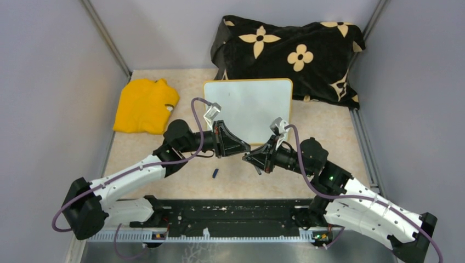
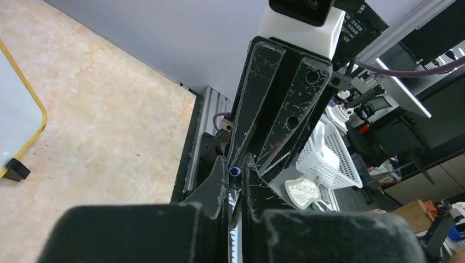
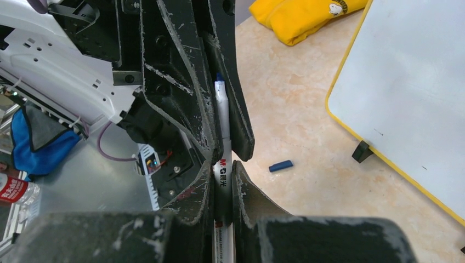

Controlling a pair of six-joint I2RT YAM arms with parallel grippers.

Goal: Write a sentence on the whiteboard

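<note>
The only writing I can make out is on the marker (image 3: pixel 221 118): "M&G" in black on its white barrel, with a couple of characters beside it too small to read; its blue tip is bare. The right gripper (image 3: pixel 222 174) is clamped on the barrel just below that lettering, and the left gripper (image 2: pixel 236 174) faces it nose to nose, its fingers closed on the tip end of the same marker; the two meet in mid-air over the table (image 1: pixel 164 170), just in front of the whiteboard (image 1: pixel 249 107). The whiteboard lies flat in the middle of the table, yellow rim all round, a black foot (image 3: pixel 362 152) under its near edge; from above, both grippers overlap that near edge. A small blue cap (image 1: pixel 215 173) lies on the table near the arms. A folded yellow garment (image 1: pixel 145 105) sits left of the board with a small round badge I can't read; a black flowered cloth (image 1: pixel 290 52) is heaped behind the board's far right corner. Off the table there is a white plastic basket (image 2: pixel 326 156); also a bottle with a red label (image 3: pixel 13 189), its print illegible.
</note>
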